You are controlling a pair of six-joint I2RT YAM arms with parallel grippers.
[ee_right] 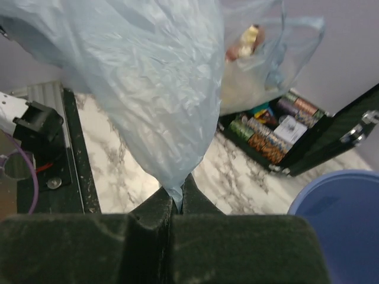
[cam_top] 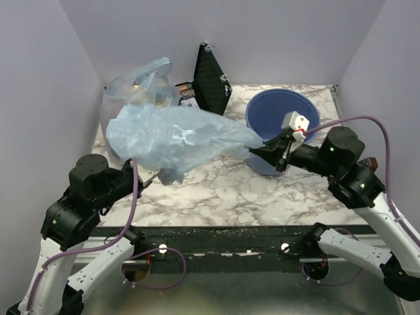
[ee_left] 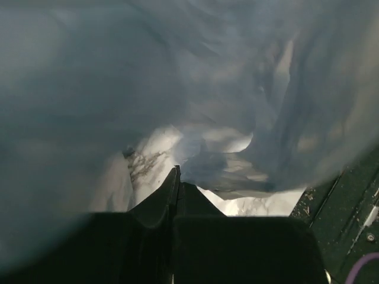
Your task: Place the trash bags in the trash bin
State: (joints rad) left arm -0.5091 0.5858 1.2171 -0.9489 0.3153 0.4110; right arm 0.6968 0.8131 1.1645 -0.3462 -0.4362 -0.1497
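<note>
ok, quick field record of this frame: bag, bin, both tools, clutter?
bag: limp, spread between the arms, not in the bin
bin: upright, far right
right tool: shut on the bag's corner, by the bin's near side
left tool: shut, draped by the bag; grip unclear
clutter: stuffed bag and open case, far side

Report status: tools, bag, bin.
Right tool shut on trash bag corner, beside trash bin. Left tool shut under bag, grip unclear. Bag not yet in bin. Nothing between bag and bin.
</note>
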